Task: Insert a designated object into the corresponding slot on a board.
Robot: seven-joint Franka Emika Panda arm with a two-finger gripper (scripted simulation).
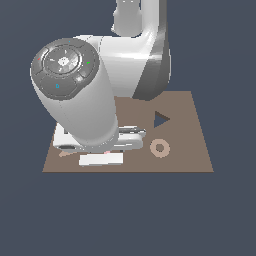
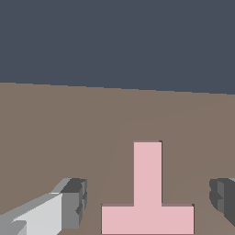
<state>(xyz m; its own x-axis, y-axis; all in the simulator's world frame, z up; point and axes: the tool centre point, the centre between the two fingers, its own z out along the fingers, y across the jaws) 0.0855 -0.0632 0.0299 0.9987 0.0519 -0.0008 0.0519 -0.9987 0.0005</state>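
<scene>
In the exterior view the arm (image 1: 87,100) hangs low over the brown board's (image 1: 195,150) near left part, hiding most of it; a dark triangular cutout (image 1: 160,119) and a tan ring (image 1: 160,148) lie to the right. The wrist view shows the gripper (image 2: 147,202) spread wide, fingers (image 2: 73,202) clear of the pink T block (image 2: 147,202), which lies flat on the board between them.

The pale-pink T-shaped block (image 2: 147,202) is one flat shade, lying on the plain brown board (image 2: 59,128). In the exterior view, a dark navy triangular cutout (image 1: 160,119) and a tan ring (image 1: 160,148) show right of centre. The arm (image 1: 80,95) is white and grey; the backdrop is slate blue.
</scene>
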